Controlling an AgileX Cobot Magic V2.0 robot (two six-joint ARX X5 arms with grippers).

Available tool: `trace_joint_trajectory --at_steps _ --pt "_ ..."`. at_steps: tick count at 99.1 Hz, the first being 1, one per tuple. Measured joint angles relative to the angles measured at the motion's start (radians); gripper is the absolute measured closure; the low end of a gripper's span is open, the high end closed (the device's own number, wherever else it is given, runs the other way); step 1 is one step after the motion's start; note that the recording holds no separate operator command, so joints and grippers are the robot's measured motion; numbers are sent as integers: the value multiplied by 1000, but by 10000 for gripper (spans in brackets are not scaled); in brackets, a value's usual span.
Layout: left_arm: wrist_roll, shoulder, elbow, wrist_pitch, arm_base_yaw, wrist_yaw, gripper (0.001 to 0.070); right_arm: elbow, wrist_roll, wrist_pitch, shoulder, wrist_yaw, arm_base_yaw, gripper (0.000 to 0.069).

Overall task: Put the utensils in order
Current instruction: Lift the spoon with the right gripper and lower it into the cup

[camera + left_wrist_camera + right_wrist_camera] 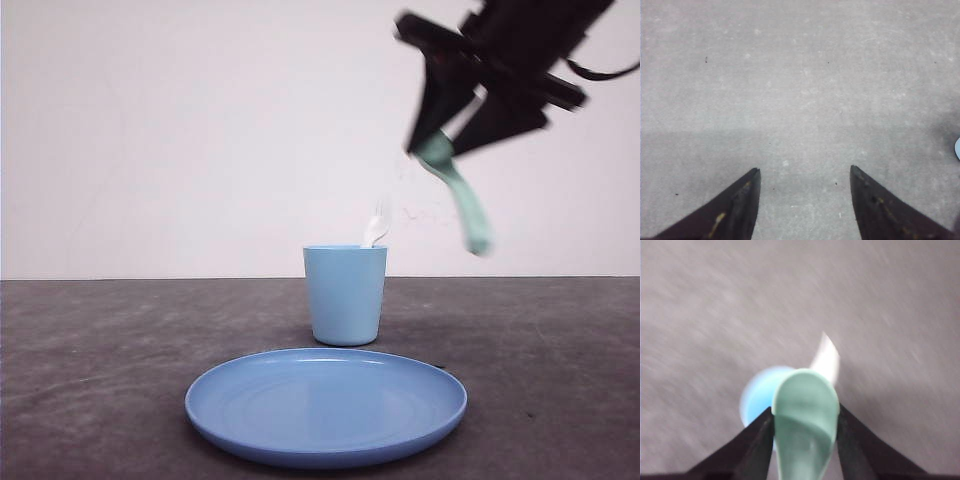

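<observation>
Dark grey tabletop (pixel 560 340) under a plain pale wall, no writing or brand seen anywhere. Held high at approx 1 o'clock from cup (pixel 345 295): right gripper (pixel 447 142), clamped on mint spoon (pixel 462 200) w/ free end hanging down toward cup, prob. so it could drop in upright. Stood already in cup: white fork (pixel 376 226), tines up. Lay at 6 o'clock of cup: blue plate (pixel 326 405), bare. Hovered over bare table w/ jaws spread, nothing between: left gripper (pixel 805 172).

Left tool (pixel 805 172) agape above bare grey table (pixel 800 85)
</observation>
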Motion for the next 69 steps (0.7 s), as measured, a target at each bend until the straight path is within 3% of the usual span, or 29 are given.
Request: trace_joint_trajectory --at_steps 39,69 --pt "0 0 0 0 0 0 369 0 -101 365 70 -18 43 497" --pt "0 0 0 0 0 20 369 13 -208 492 202 -19 66 497"
